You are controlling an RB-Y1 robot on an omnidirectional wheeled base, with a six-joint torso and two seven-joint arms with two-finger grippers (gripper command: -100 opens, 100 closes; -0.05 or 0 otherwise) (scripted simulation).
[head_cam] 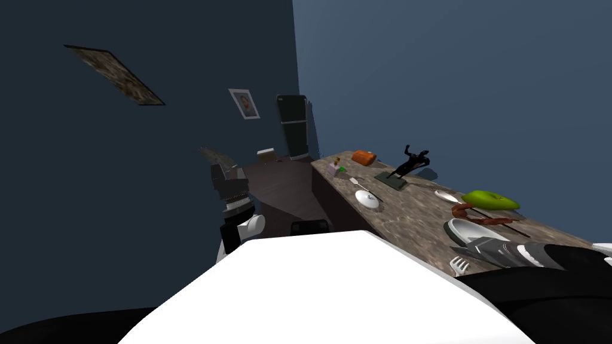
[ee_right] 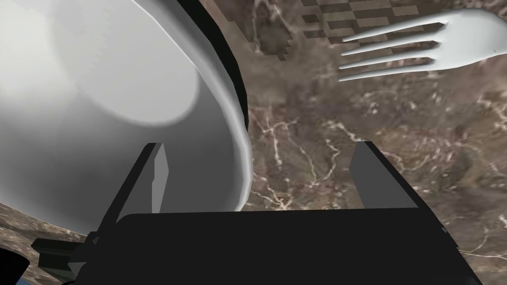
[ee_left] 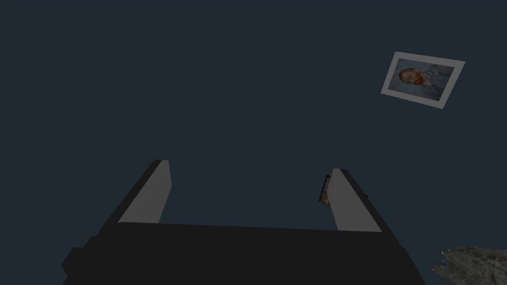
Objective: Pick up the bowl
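Bowl (ee_right: 124, 99), white and empty, has its rim between the spread fingers of the right gripper (ee_right: 260, 145). One finger stands over the bowl's inside and the other over bare counter (ee_right: 322, 148) outside the rim, so the claw is open and grips nothing; whether either blade touches the bowl cannot be told. The head view shows the right forearm (head_cam: 526, 255) reaching in low from the near right, with the bowl at its tip on the near right part of the brown marbled counter. A white fork (ee_right: 421, 44) lies just beside the bowl on the nearer side, tines towards it and apart from it. Just beyond the bowl lies a reddish-brown sausage (head_cam: 478, 216), with a bright green rounded thing (head_cam: 491, 200) behind that and a white spoon (head_cam: 445, 195) to its left. Farther along the counter are a small white dish (head_cam: 367, 199), a black figurine on a dark base (head_cam: 407, 164) and an orange thing (head_cam: 364, 157) at the far end. The left arm (head_cam: 234, 200) is raised off to the left, well clear of the counter, and the left gripper (ee_left: 250, 167) is open and empty.
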